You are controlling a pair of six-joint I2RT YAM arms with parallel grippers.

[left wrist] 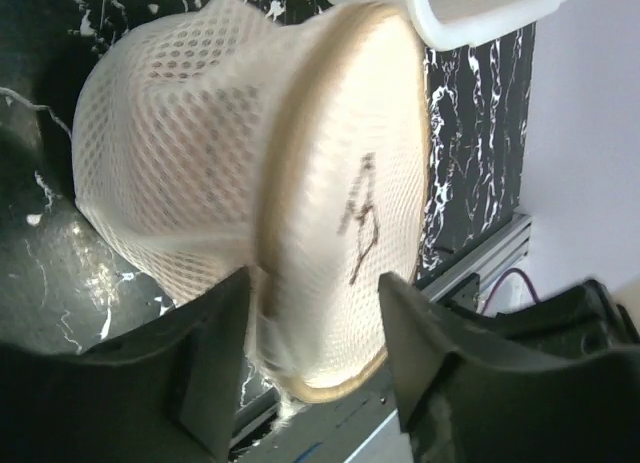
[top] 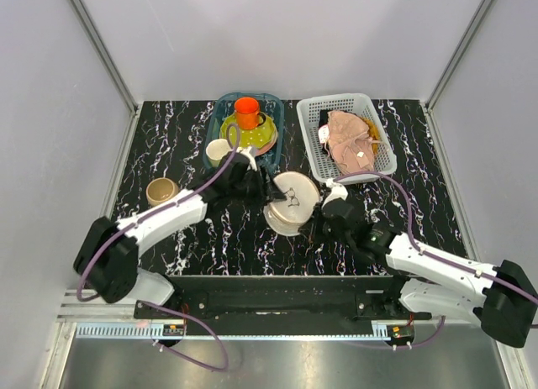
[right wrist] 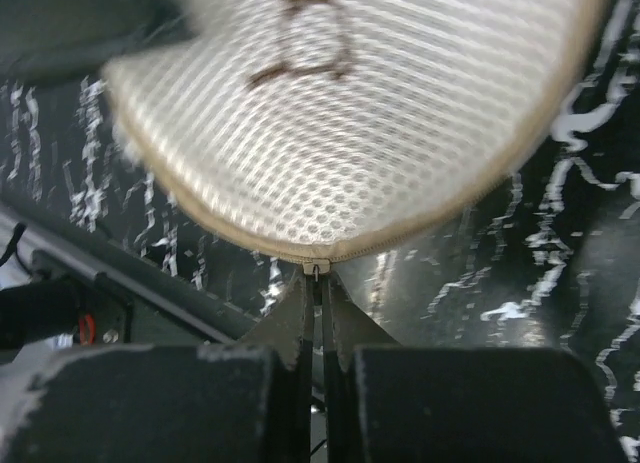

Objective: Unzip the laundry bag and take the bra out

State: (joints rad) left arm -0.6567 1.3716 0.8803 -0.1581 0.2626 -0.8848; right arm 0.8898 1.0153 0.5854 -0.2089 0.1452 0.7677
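Note:
The cream mesh laundry bag (top: 290, 202) lies mid-table, tipped so its round face with the black spectacles print (left wrist: 360, 218) points toward the arms. My left gripper (left wrist: 315, 323) reaches in from the bag's left (top: 262, 190). Its fingers (left wrist: 200, 368) stand apart, open, with the bag's tan-piped rim between them. My right gripper (right wrist: 318, 279) comes in from the near right (top: 315, 221). It is shut on the small metal zipper pull (right wrist: 317, 268) at the bag's bottom seam. The bra is hidden; nothing of it shows through the mesh.
A white lattice basket (top: 336, 101) at the back right holds a pale pink cloth (top: 349, 141). A teal bin (top: 220, 112) behind the bag holds an orange cup (top: 246, 112) and a green plate. A white cup (top: 217, 151) and a beige cup (top: 161, 190) stand to the left.

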